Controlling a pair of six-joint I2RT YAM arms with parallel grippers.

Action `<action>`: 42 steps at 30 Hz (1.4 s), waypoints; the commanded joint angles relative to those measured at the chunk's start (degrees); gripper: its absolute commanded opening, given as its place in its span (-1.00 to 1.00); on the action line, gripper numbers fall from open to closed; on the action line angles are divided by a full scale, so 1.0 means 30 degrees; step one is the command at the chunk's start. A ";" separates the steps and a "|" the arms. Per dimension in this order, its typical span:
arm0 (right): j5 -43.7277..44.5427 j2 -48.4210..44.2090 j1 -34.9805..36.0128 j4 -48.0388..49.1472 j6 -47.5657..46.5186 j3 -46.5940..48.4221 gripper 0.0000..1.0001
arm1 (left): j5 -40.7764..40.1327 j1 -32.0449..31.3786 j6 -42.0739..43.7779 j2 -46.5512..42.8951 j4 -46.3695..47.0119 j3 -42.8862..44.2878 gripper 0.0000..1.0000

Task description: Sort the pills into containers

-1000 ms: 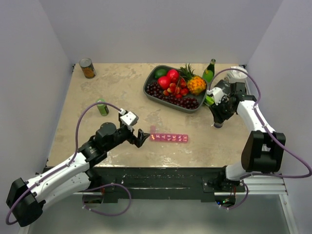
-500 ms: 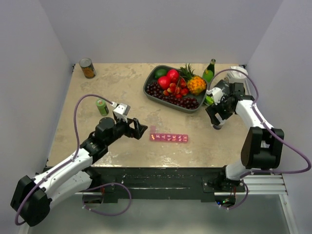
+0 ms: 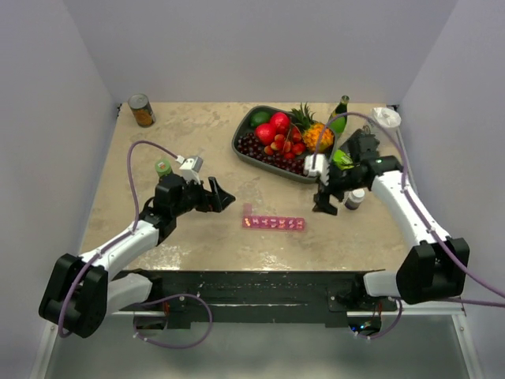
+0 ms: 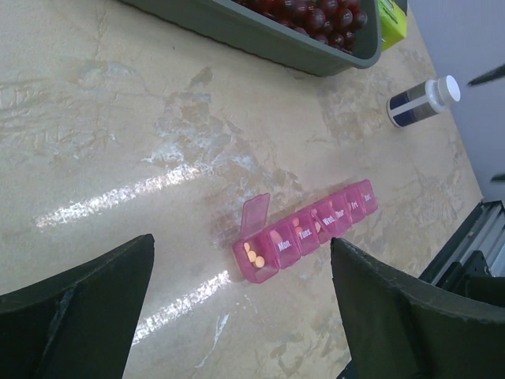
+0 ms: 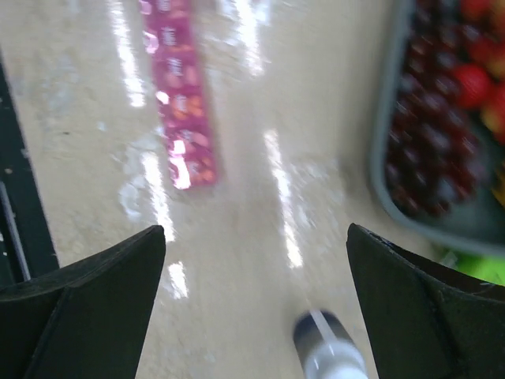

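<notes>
Hovering pincers, both released

Your left pincer [image 3: 223,194] and right pincer [image 3: 323,205] gape empty above the glossy marbled bench [image 3: 197,142]. Between them lies the pink translucent strip of containers [image 3: 273,223], square-celled, one end lid raised over orange pills [image 4: 252,254].

the whole table [image 3: 197,142] is taken in from high above and behind by the top external camera, tilted down, with the arm bases at the lower edge of the frame. the left wrist camera is held low and near the surface, faced obliquely across it between its own dark fingers [image 4: 79,308] at the lower corners. the right wrist camera is aimed more steeply down, close and blurred, its fingers [image 5: 79,304] likewise at the lower corners. the pink strip [image 3: 273,223], the white bottle [image 3: 355,198] and the grey tray [image 3: 237,150] are shared by all three views.
</notes>
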 commanded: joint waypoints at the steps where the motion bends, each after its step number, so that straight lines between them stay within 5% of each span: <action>1: 0.0118 -0.0737 0.4594 0.1284 -0.0509 -0.2349 0.98 | 0.1393 0.0375 -0.0542 0.0001 0.1194 0.0602 0.93; 15: 0.3607 0.1455 1.1453 0.6446 0.3099 -0.3787 0.98 | 0.1686 0.0727 -0.0453 0.0322 0.2275 -0.0511 0.88; 28: 0.3461 0.1985 1.2424 0.8439 0.4448 -0.5224 0.98 | 0.2623 0.0844 -0.1098 0.2664 0.5321 -0.0951 0.78; 42: 0.6538 0.3302 1.2541 1.0608 0.5708 -0.5488 0.98 | 0.1570 0.0844 -0.1158 0.7059 0.5736 0.1448 0.31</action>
